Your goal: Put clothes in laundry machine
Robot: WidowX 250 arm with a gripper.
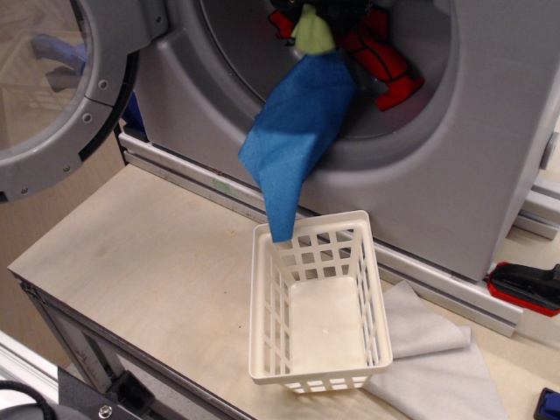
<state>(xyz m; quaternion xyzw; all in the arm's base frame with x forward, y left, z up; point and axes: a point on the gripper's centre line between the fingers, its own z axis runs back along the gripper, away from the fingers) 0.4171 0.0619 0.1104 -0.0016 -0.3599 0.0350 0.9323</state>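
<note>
The clothes [302, 131] hang from the dark pincer [337, 13] at the laundry machine [490, 131] opening, long axis down-left, tail outside over the basket [319, 302]; its grip appears clamped, though I cannot tell.

Clothes [302, 122]: blue, lt green, red w/ black lines; grey machine [490, 131]; white basket [267, 289].
</note>
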